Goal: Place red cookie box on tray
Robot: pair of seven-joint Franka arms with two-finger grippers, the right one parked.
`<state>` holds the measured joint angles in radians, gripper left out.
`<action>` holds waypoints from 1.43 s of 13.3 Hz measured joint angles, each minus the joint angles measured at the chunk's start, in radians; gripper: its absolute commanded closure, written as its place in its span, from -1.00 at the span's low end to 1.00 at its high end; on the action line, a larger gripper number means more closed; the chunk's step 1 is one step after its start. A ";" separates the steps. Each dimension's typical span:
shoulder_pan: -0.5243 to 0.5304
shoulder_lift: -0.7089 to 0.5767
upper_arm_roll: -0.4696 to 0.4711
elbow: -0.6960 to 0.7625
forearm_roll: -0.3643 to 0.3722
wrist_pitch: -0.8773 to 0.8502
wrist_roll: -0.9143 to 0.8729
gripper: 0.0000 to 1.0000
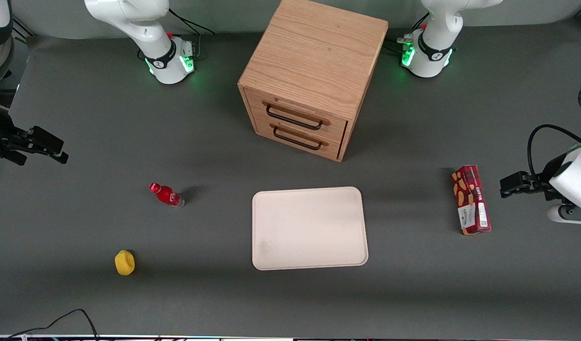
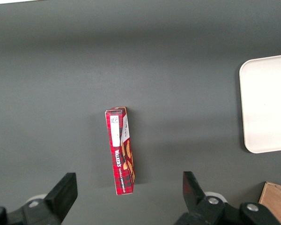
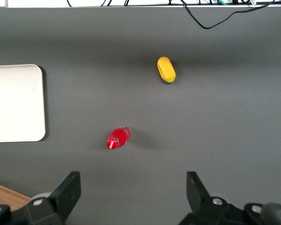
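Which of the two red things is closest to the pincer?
The red cookie box: it lies beside the open left pincer, whereas the small red bottle stands toward the parked arm's end of the table.

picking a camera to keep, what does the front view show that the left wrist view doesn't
Of the two, only the front view shows the small red bottle, the yellow object and the drawer cabinet's handles. The left wrist view shows the hand open above the table. Both show the red cookie box lying on the table, apart from the tray.
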<state>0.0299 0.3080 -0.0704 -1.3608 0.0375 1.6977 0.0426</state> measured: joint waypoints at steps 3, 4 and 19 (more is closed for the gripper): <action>0.001 0.000 0.001 0.000 0.000 -0.002 0.000 -1.00; 0.001 0.000 0.002 0.000 0.000 -0.003 0.002 -1.00; 0.030 0.055 0.018 -0.203 0.000 0.169 -0.011 -1.00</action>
<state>0.0598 0.3630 -0.0520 -1.5633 0.0376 1.8668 0.0314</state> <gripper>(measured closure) 0.000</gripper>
